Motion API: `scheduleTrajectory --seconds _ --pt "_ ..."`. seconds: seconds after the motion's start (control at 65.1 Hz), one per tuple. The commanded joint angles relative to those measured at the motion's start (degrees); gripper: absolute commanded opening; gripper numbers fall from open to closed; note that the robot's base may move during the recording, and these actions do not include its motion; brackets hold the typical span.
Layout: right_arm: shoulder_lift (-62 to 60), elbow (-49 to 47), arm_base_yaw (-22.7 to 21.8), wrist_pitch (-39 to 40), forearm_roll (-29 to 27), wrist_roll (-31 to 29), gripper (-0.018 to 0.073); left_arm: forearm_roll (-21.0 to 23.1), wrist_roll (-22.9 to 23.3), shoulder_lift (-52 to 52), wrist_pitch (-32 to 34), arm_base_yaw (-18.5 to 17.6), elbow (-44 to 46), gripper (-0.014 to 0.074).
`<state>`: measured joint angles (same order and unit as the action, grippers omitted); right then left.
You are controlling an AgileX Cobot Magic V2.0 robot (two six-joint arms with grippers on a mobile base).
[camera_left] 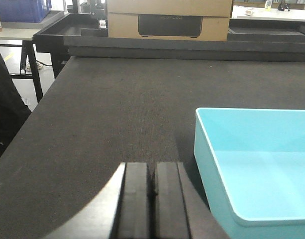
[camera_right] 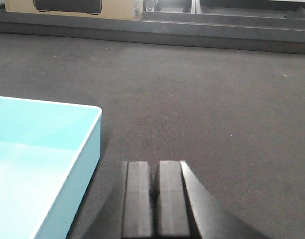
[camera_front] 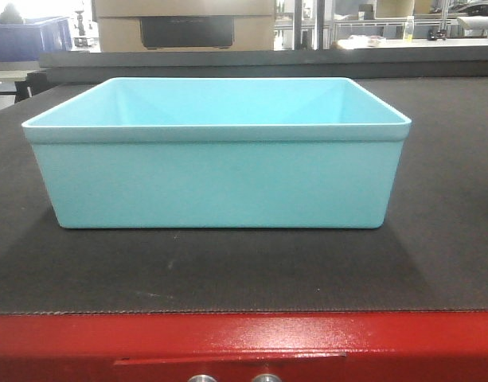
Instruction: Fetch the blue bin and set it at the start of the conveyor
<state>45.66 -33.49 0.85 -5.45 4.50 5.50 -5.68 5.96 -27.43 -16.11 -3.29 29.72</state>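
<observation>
The blue bin is seated upright on the conveyor start, near the red-framed edge and roughly centred along it. The left gripper is pressed together beside the bin's left wall. The right gripper is pressed together beside its right wall; neither is touching it.

The blue bin, empty and upright, is being borne by the conveyor start, near its red frame.
</observation>
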Motion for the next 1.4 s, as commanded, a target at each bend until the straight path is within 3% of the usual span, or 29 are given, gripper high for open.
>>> scheduleTrajectory --seconds 0.0,0.492,0.615,0.814,0.953,1.076,1.214,1.245,1.383 --pt "-0.3 0.2 -0.2 1.4 0.5 -0.4 -0.0162 0.0 -0.1 0.2 1.4 0.2 0.0 -0.0111" --pt "-0.3 0.2 -0.2 1.4 0.5 -0.4 -0.0162 1.5 -0.2 1.5 0.8 0.2 -0.3 -0.0111" --pt "-0.3 0.2 -0.2 1.4 0.5 -0.4 -0.0162 4.5 -6.0 4.8 1.1 0.2 -1.6 -0.0111" --pt "-0.3 0.2 -0.2 1.4 0.5 -0.4 -0.0162 5.7 -6.4 13.7 3.5 0.6 -9.0 -0.0111" --pt "-0.3 0.2 -0.2 1.4 0.5 -0.4 -0.0162 7.1 -6.4 20.9 7.1 3.2 -16.5 -0.0111" --pt "-0.3 0.2 -0.2 1.4 0.5 -0.4 -0.0162 7.0 -6.4 27.4 11.9 4.7 -24.3 -0.0111" --pt "-0.3 0.2 -0.2 1.2 0.5 -0.4 -0.0162 7.0 -6.4 27.4 20.3 4.7 -29.7 -0.0111" --pt "-0.3 0.2 -0.2 1.5 0.5 -0.4 -0.0162 7.0 -6.4 27.4 16.5 4.7 -29.7 -0.0111" --pt "-0.3 0.2 -0.2 1.5 0.5 -0.4 -0.0162 6.9 -6.4 27.4 14.3 4.7 -29.7 -0.0111"
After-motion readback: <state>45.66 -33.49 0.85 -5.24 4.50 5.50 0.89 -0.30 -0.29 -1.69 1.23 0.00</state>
